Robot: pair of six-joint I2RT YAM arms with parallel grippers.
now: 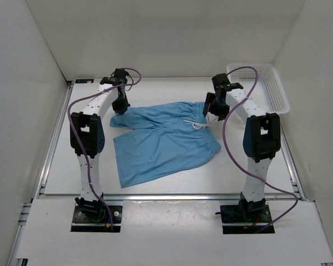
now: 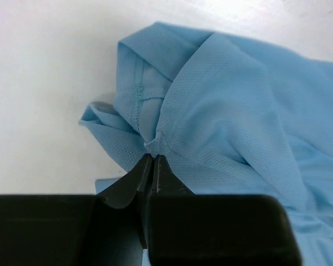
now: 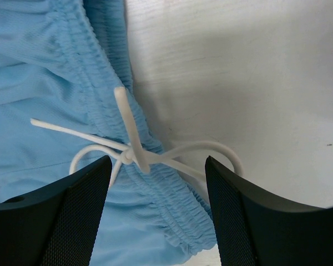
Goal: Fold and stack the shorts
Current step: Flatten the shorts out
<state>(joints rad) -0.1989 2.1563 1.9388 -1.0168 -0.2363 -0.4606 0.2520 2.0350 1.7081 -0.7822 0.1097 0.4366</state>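
**Left pinches leg corner, right spread over drawstring**

The shorts (image 1: 161,141) lie mostly flat at the middle of the table (image 1: 83,160). The waistband (image 3: 94,61) faces 2 to 3 o'clock. One leg reaches toward 10 o'clock and the other toward 7 o'clock.

The left gripper (image 2: 151,160) is at the 10 o'clock corner of the shorts, its jaws pressed together on a bunched bit of light blue fabric. The cloth puckers and folds up just ahead of the tips. In the left wrist view the hem of that leg is turned over at 10 o'clock of the pinch.

The right gripper (image 3: 158,166) is at the 2 o'clock edge of the shorts, over the waistband. Its jaws are spread wide, one on each side of the white drawstring (image 3: 134,155) bow, and hold nothing. Whether the tips touch the cloth cannot be told.

A white mesh basket (image 1: 272,83) sits at the table's 1 o'clock corner, apart from the shorts.
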